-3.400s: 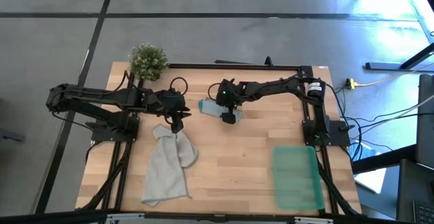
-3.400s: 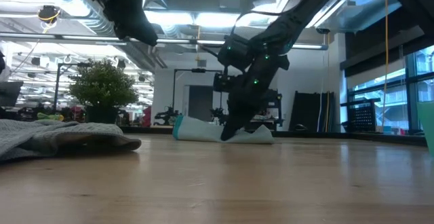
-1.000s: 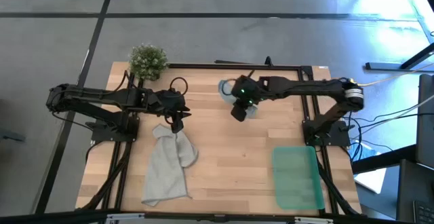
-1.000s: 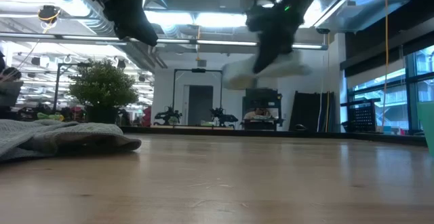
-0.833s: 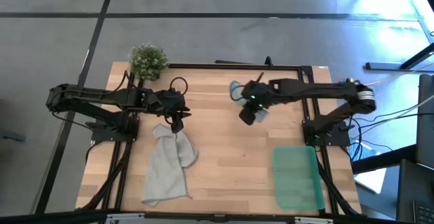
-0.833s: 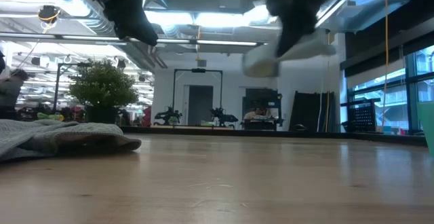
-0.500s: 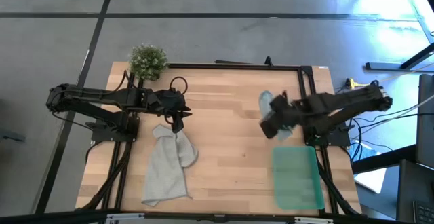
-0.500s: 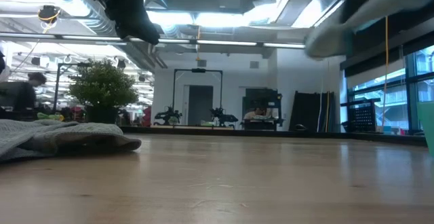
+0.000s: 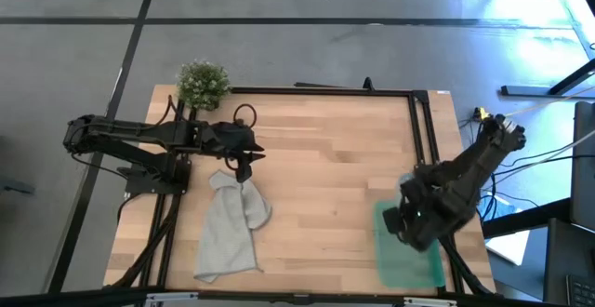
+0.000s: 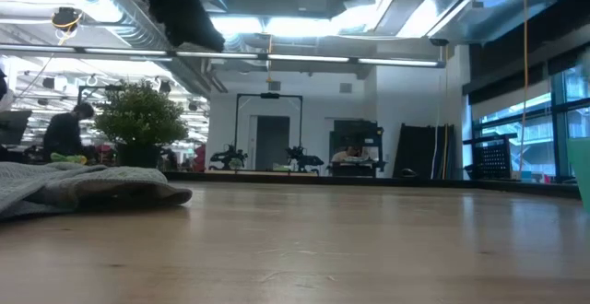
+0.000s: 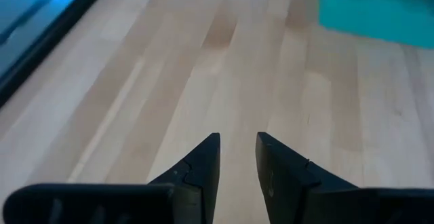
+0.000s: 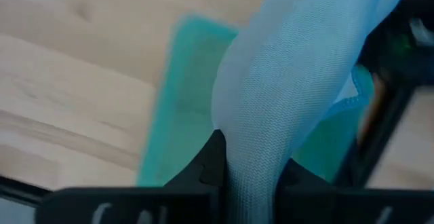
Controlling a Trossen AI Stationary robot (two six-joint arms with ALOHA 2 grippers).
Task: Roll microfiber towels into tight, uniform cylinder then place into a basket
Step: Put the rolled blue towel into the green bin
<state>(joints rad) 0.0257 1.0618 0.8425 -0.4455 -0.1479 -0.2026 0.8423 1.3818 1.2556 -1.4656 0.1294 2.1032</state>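
Grey towel (image 9: 228, 228): lower left of the high view, flat and rumpled on the wooden table (image 9: 325, 177), not rolled; soft and floppy, likely to sag from a single pinch, so best taken at one edge and rolled from there.
Green basket (image 9: 409, 265): lower right of the high view, shallow, partly covered by the right arm.
Right gripper (image 12: 247, 163): over the basket, clamped on the pale blue towel (image 12: 291, 75); cloth bulging loose past the fingers (light, limp, no tidy cylinder to be seen).
Left gripper (image 9: 242, 165): centre left of the high view, just above the grey towel's upper end, fingers parted a little, holding nothing.
Potted plant (image 9: 203, 84): upper left, table's far corner.
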